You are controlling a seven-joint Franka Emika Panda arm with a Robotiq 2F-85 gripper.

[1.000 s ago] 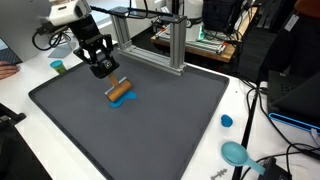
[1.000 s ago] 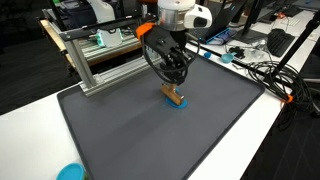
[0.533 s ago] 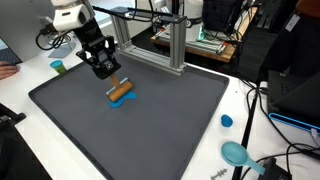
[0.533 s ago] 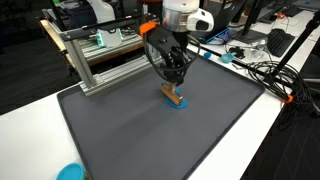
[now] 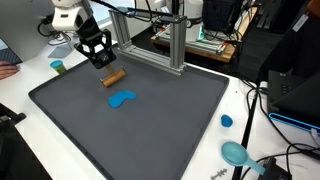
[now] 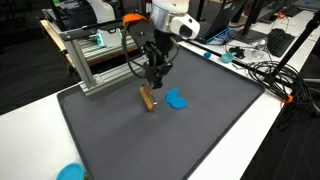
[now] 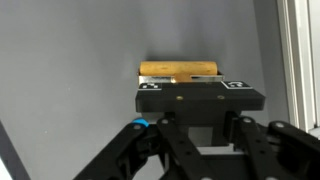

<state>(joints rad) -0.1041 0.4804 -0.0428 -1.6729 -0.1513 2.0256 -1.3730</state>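
Note:
A short wooden cylinder (image 5: pixel 114 77) hangs just under my gripper (image 5: pixel 104 64), which is shut on it, above the back left of the dark mat (image 5: pixel 150 130). In an exterior view the cylinder (image 6: pixel 148 98) sits below the gripper (image 6: pixel 151 82), left of a flat blue disc (image 6: pixel 177 98). The blue disc (image 5: pixel 122 99) lies bare on the mat, apart from the cylinder. In the wrist view the cylinder (image 7: pixel 180 70) lies crosswise just beyond the black gripper (image 7: pixel 182 80) body, which hides the fingertips.
An aluminium frame (image 5: pixel 160 40) stands along the mat's back edge, close to the gripper. A blue cup (image 5: pixel 58 67) stands off the mat at the left. A small blue cap (image 5: pixel 227 121) and a teal bowl (image 5: pixel 236 153) lie on the white table at the right.
The gripper has carried the cylinder from above the blue disc toward the frame. The disc is now uncovered and has stayed in place.

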